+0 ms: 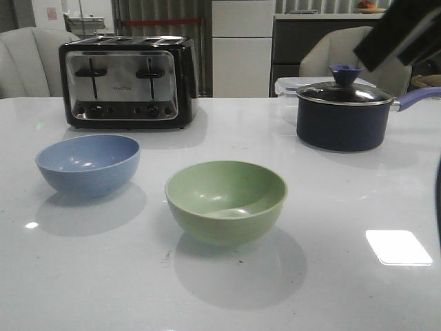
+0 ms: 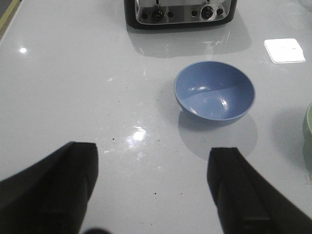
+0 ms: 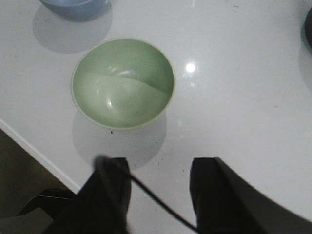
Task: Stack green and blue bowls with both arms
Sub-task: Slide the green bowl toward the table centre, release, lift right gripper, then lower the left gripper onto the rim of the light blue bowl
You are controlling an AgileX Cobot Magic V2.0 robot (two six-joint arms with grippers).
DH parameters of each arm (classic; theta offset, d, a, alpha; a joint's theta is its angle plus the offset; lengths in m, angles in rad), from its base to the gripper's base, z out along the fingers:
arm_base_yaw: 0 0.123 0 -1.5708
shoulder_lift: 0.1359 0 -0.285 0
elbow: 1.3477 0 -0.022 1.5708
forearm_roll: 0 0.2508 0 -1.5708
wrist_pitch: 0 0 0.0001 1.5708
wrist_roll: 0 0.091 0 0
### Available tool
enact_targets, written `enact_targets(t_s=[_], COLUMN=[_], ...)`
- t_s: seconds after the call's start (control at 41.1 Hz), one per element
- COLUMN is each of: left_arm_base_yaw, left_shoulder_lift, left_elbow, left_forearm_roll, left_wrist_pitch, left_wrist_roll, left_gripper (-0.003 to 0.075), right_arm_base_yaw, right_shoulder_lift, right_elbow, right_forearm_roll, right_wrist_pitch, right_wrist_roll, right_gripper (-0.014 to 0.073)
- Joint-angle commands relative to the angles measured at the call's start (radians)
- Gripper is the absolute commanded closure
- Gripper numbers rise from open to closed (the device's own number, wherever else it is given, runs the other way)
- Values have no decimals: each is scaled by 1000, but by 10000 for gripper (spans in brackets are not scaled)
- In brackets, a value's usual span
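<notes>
Matt, smooth blue bowl [image 1: 87,163] and green bowl [image 1: 226,201], seemingly plastic. Glossy white table [image 1: 331,227], finely speckled, mirrors lamps. Toaster [image 1: 128,81], upper left: polished metal face within glossy black casing. Saucepan [image 1: 342,114], upper right: dark matt body, shiny metal-rimmed lid.

A pale, glossy table [image 1: 103,289] carried everything, its surface catching bright patches of light. The blue bowl [image 1: 87,164] sat upright on the left, and the green bowl [image 1: 226,201] sat upright near the middle, the two close but apart. Further back on the left stood a black and chrome toaster [image 1: 128,81]. At the back right stood a dark saucepan [image 1: 342,114] with its lid on, a clear plastic tub [image 1: 286,89] just behind it.
</notes>
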Motion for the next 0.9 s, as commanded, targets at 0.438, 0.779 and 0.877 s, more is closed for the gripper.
enact_targets(t_s=[0.438, 0.779, 0.877], left_arm_base_yaw=[-98, -98, -98], left_shoulder_lift=[229, 601, 698], left_elbow=[-134, -297, -350], left_forearm_roll=[-8, -10, -16], left_wrist_pitch=[8, -38, -40], left_wrist_roll=[-2, -2, -2], left_gripper=[192, 192, 192], right_arm_base_yaw=[-3, -3, -3], right_shoulder_lift=[-253, -253, -253], right_elbow=[165, 165, 165], right_forearm_roll=[1, 1, 1], right_wrist_pitch=[-54, -50, -50], right_wrist_roll=[-15, -15, -15], right_gripper=[177, 177, 177])
